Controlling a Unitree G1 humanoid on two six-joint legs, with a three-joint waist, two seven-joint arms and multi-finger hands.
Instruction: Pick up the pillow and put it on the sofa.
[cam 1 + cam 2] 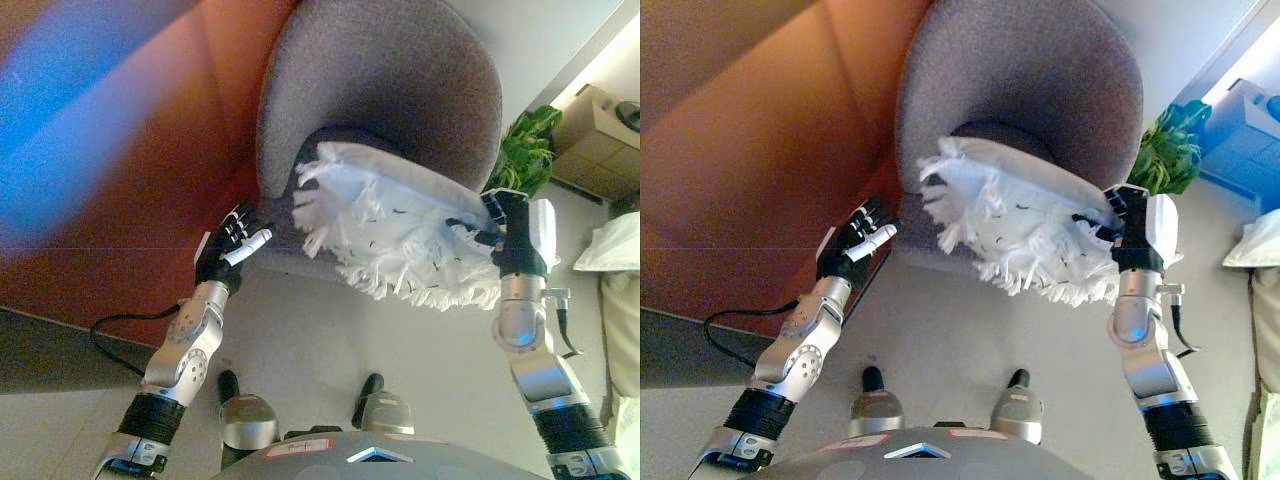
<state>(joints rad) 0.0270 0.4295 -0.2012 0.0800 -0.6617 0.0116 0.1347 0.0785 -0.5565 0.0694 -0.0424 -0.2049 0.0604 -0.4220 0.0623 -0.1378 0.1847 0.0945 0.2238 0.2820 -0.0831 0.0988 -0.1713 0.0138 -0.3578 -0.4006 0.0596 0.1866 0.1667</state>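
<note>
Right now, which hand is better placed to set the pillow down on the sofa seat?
The right hand. It already grips the white fringed pillow at its edge, holding it over the grey sofa seat. The left hand is apart from the pillow, open, beside the sofa's front edge.

White fringed pillow [400, 225], grey sofa [400, 90], orange-brown wall [770, 150], green plant [525, 150].

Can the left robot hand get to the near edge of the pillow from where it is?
Probably yes: the left robot hand hangs open beside the fringed white pillow, with only the sofa's front edge between them; the right robot hand grips its far side.
</note>
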